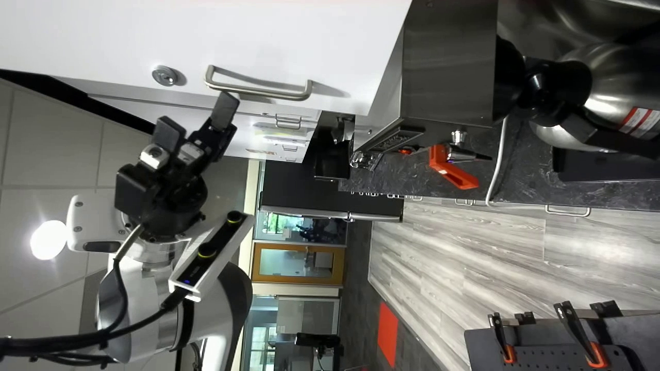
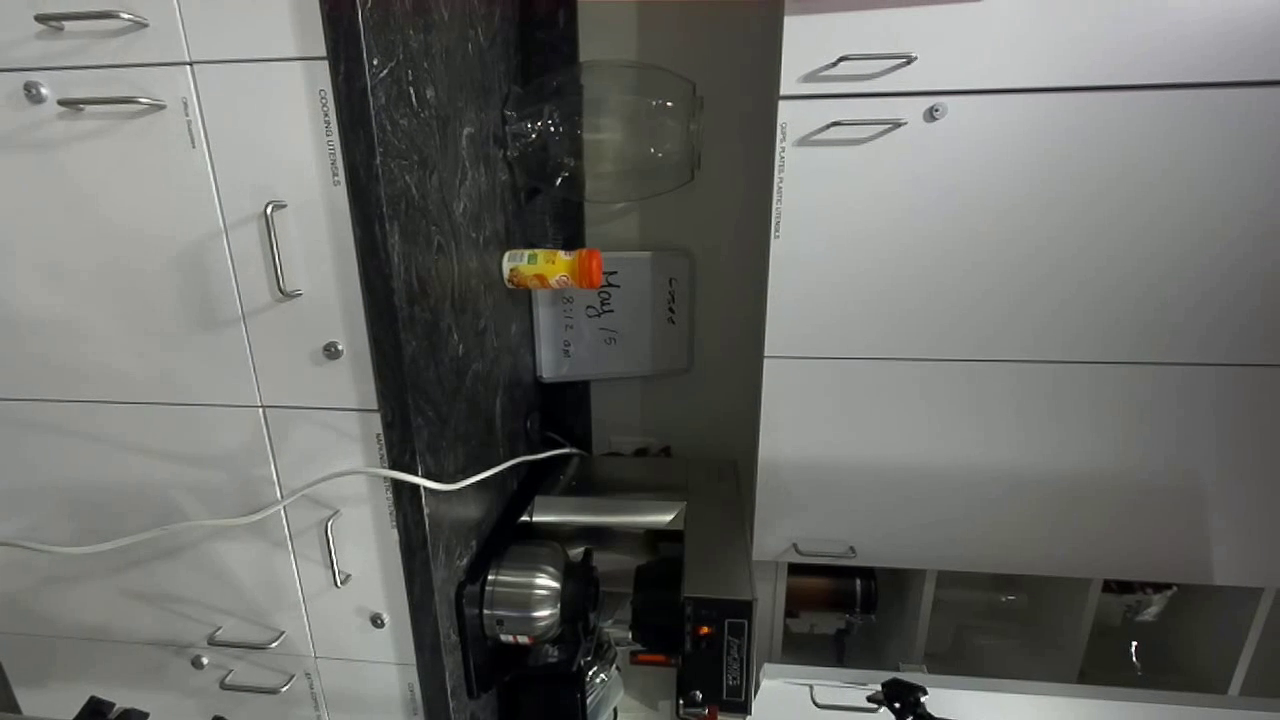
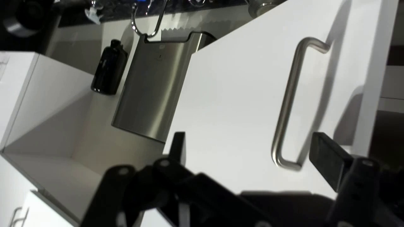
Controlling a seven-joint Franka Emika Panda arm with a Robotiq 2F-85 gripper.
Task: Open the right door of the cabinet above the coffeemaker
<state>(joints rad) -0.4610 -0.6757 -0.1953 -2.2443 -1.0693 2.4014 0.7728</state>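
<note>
The right door (image 1: 216,36) is a flat white panel with a silver bar handle (image 1: 258,91) and a round silver disc (image 1: 165,76). The wrist view shows the door (image 3: 233,110), its handle (image 3: 286,104) and its thick free edge, with a dark area beyond. In an exterior view the door (image 2: 785,702) shows only partly, beside the cabinet's (image 2: 1020,460) open shelves (image 2: 1010,620). My gripper (image 1: 201,114) is open and empty before the door. In the wrist view, one handle end lies between the fingertips (image 3: 249,142). Contact cannot be told. The gripper (image 2: 905,697) also overlaps the handle's upper end.
The grey steel coffeemaker (image 1: 448,67) stands below, also in an exterior view (image 2: 715,530), with a steel carafe (image 2: 525,592). A white cord (image 2: 370,472) crosses the counter edge. A grey metal box (image 3: 151,88) and a black bottle (image 3: 110,69) are on the wall beside the door.
</note>
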